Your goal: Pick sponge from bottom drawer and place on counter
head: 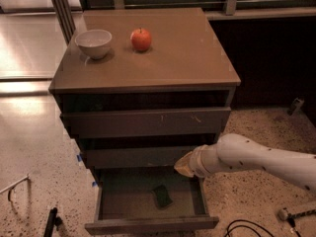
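Arm reaching in from the right, gripper (184, 166) low over the open drawer (148, 225).

The gripper hangs at the drawer's right rear corner, just in front of the middle drawer's (133, 157) right end; it is shut, and nothing shows in its hold. The sponge (161, 195) lies flat on the drawer floor, right of centre, below and left of the gripper and apart from it. Up on the counter (187, 48) sit a white bowl (94, 43) and a red apple (141, 39), near the back left.
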